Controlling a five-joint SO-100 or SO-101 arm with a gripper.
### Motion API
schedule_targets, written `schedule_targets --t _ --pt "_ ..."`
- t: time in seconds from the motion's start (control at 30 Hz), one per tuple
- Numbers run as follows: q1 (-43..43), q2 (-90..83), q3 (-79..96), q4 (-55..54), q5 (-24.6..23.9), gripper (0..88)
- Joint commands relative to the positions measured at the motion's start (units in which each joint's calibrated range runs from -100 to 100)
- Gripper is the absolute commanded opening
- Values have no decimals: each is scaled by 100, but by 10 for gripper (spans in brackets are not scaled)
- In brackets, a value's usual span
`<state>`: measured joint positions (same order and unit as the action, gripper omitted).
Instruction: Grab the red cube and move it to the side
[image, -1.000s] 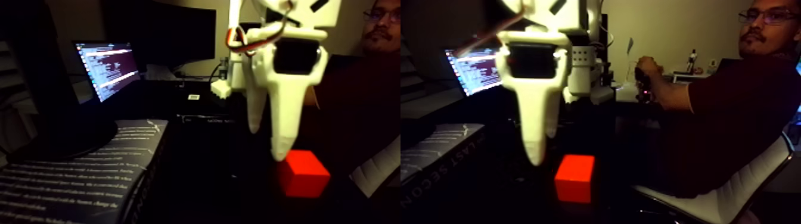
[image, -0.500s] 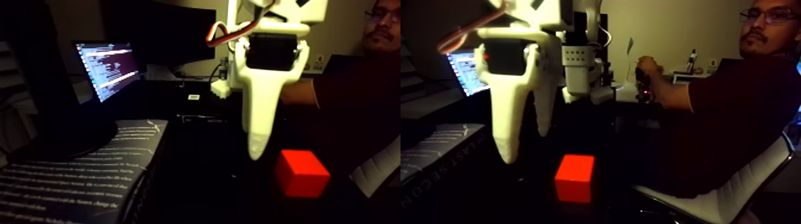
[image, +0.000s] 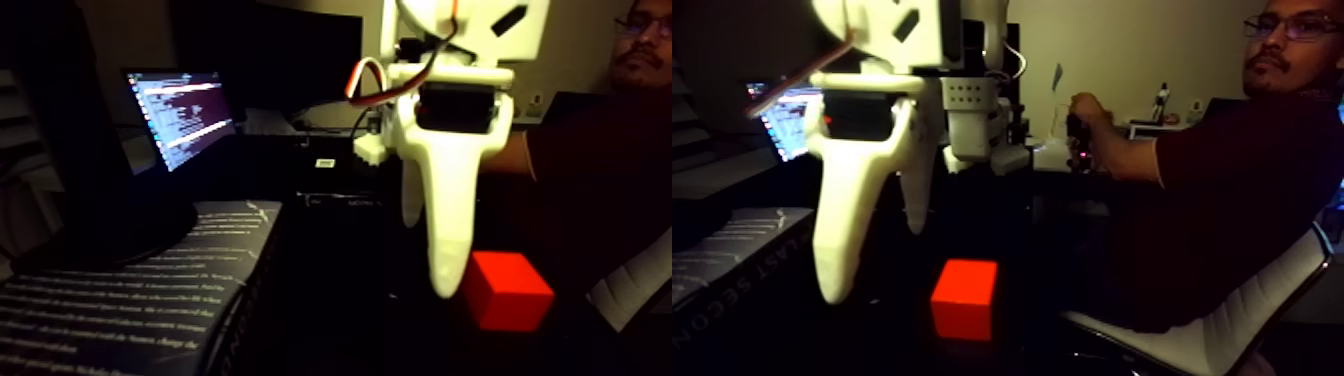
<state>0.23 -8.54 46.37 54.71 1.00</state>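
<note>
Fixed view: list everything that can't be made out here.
- Arm above the gripper: cut off by the top edge.
- Table under the cube: lost in darkness, so its edges and surface cannot be read.
- Laptop screen text: too small and blurred.
- Book: cut off by the left and bottom edges.
- What the person's hand holds: too small and dim.
</note>
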Motion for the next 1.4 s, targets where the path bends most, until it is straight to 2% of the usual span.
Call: schedule_targets --t 0.0,1.37 --pt "43 5 -188 10 16 425" --pt "-1147 56 -152 -193 -86 424"
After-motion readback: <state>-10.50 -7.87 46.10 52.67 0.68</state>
